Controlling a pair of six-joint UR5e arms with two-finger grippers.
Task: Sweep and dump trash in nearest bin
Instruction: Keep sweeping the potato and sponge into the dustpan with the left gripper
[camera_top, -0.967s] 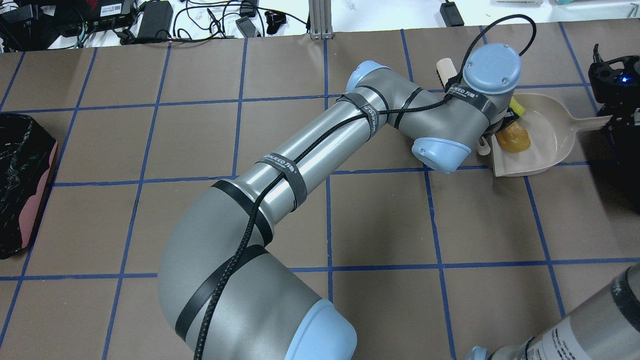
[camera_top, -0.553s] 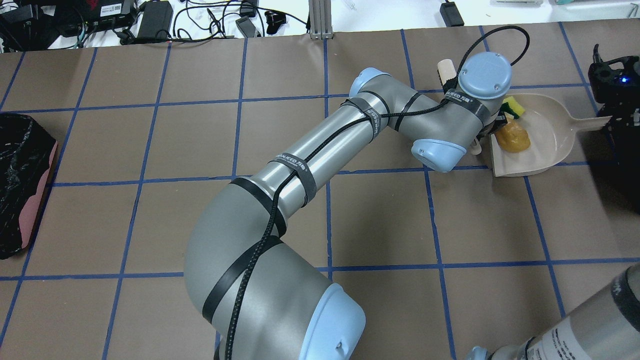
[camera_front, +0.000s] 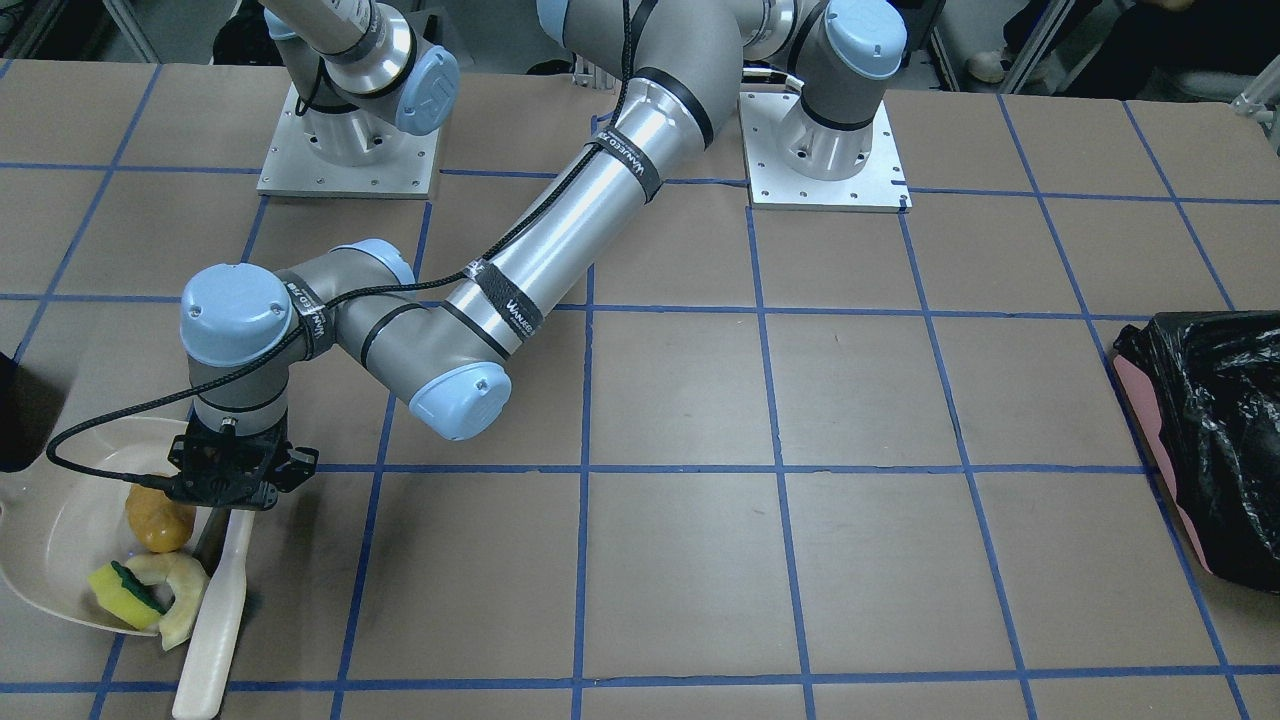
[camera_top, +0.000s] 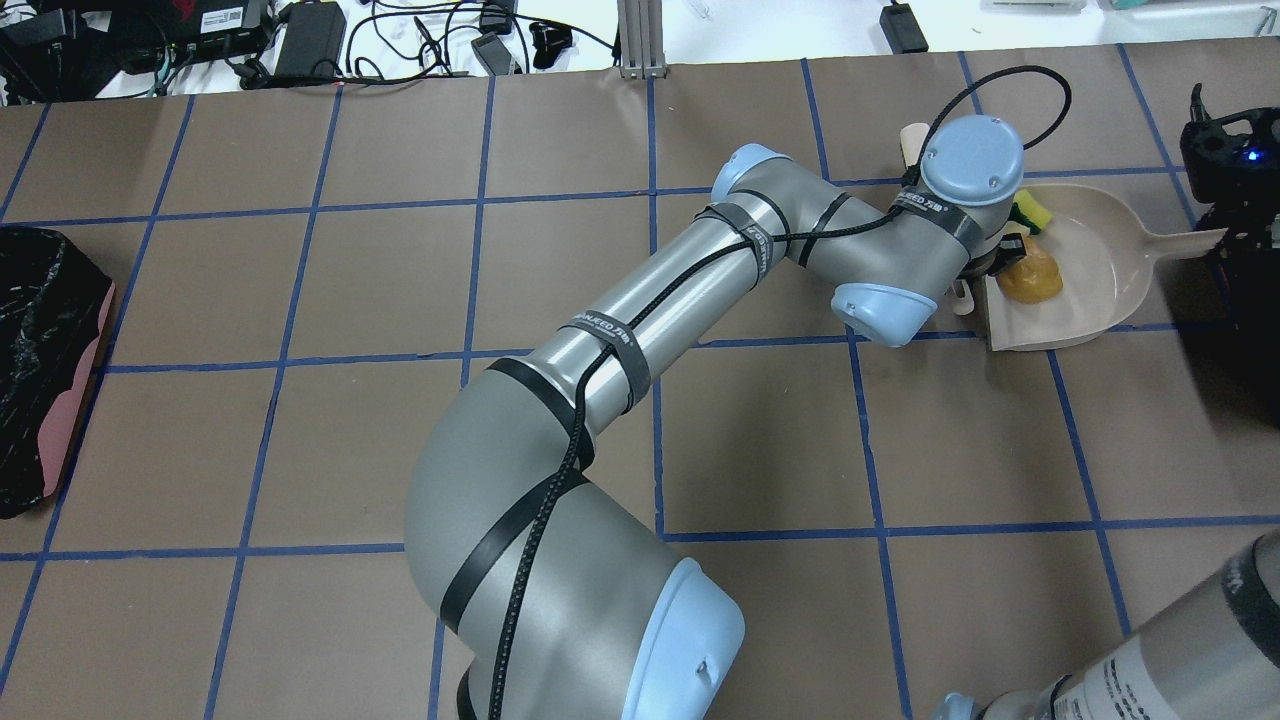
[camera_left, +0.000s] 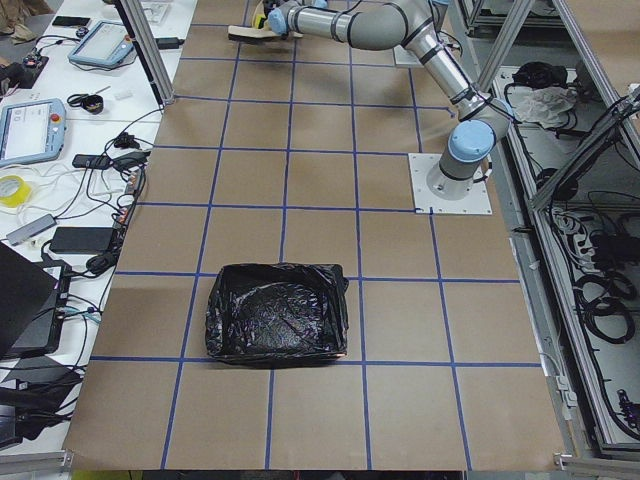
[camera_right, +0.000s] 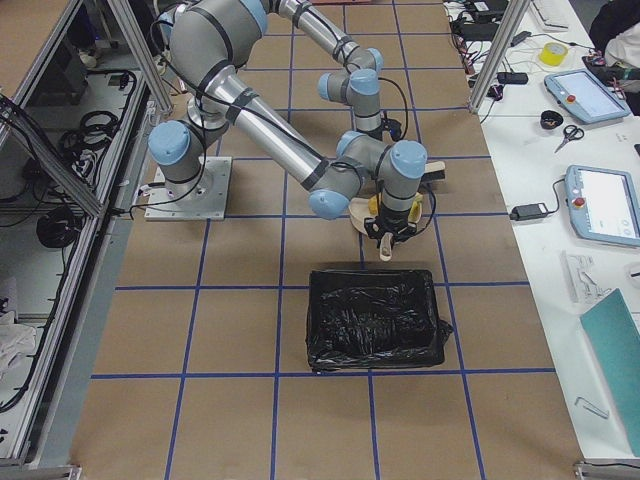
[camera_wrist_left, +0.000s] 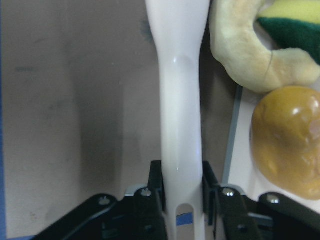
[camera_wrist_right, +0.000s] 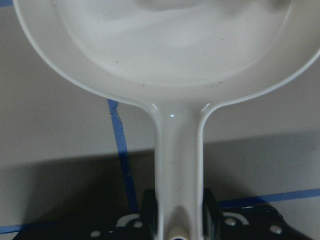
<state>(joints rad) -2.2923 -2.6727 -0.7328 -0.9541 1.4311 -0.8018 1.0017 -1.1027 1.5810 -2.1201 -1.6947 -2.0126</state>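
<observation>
Left gripper (camera_wrist_left: 182, 184), clamped on the white sweeper (camera_wrist_left: 180, 100), should push low across the lip of the dustpan (camera_top: 1100, 270) — the curved peel (camera_wrist_left: 240, 55) lies right at it.

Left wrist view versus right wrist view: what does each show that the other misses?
Only the left wrist view: the left pincer shut on the white sweeper handle, beside the peel, sponge wedge and orange lump. Only the right wrist view: the right pincer shut on the dustpan handle. Both: the brown table.
</observation>
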